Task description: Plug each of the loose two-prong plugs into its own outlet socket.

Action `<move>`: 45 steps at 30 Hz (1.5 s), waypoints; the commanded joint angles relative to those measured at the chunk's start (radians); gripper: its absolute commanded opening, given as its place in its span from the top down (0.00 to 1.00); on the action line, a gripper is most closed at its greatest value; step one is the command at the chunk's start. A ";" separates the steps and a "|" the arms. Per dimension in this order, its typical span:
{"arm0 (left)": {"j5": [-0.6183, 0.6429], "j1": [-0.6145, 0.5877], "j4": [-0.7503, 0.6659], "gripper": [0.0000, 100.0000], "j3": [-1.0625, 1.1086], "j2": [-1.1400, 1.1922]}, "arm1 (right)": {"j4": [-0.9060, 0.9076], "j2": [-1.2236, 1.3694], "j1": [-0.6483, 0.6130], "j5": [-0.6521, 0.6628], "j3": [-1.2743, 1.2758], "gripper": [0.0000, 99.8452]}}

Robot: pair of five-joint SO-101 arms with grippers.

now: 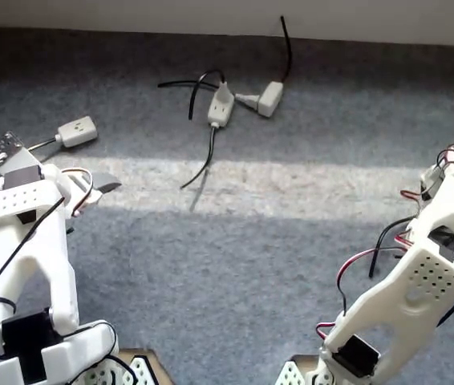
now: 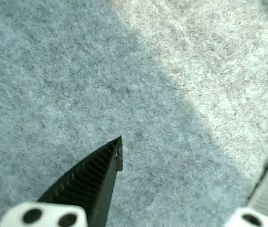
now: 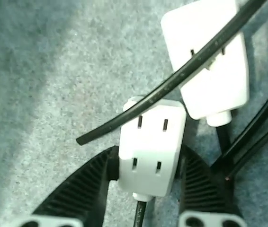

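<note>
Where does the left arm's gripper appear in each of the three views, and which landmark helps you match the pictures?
High view: the left gripper sits at the left, by the end of the sunlit carpet strip.
Left wrist view: nearest the camera, its fingers spread open over the carpet.
Right wrist view: not in it; the right gripper there grips a white outlet block.
Shared landmark: the sunlit carpet strip, seen in the high and left wrist views.
</note>
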 commanded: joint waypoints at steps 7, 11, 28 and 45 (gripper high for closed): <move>0.009 -0.044 -0.011 0.56 0.001 -0.031 | 0.208 -0.047 -0.077 0.028 -0.275 0.93; 0.009 -0.051 -0.011 0.56 0.002 -0.025 | 0.348 -0.050 -0.156 0.018 -0.410 0.93; 0.009 -0.048 -0.097 0.56 0.067 -0.033 | 0.573 -0.134 -0.668 -0.322 -0.452 0.93; 0.055 -0.054 -0.098 0.56 0.065 -0.033 | 0.573 -0.133 -1.067 -0.632 -0.274 0.93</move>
